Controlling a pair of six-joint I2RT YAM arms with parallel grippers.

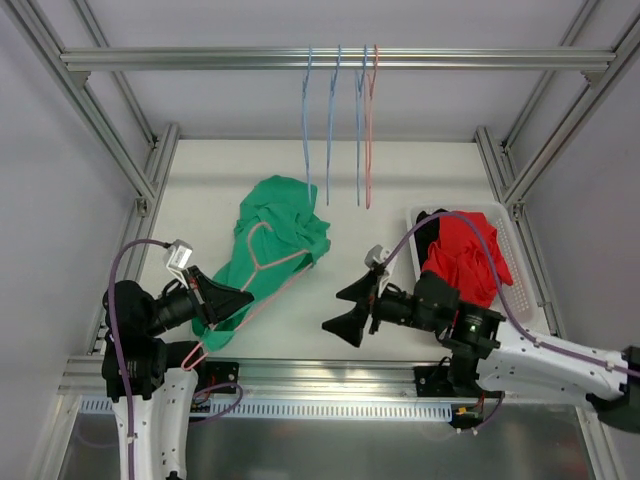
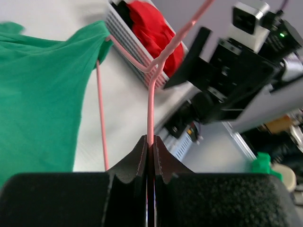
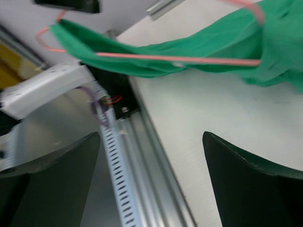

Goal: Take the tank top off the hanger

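A green tank top (image 1: 283, 228) lies on the white table, still threaded on a pink wire hanger (image 1: 262, 262). My left gripper (image 1: 236, 298) is shut on the hanger's wire near its lower end; in the left wrist view the pink wire (image 2: 151, 104) runs straight out from between the closed fingertips (image 2: 150, 141), with the tank top (image 2: 42, 90) to the left. My right gripper (image 1: 350, 305) is open and empty, to the right of the garment and apart from it. In the right wrist view the tank top (image 3: 213, 47) and hanger (image 3: 180, 59) hang ahead of the open gripper (image 3: 151, 175).
Several blue hangers and one pink hanger (image 1: 337, 120) hang from the overhead rail (image 1: 200, 60). A white basket (image 1: 507, 235) holding red and black clothes (image 1: 465, 255) stands at the right. The aluminium frame rail (image 1: 330, 375) runs along the near edge.
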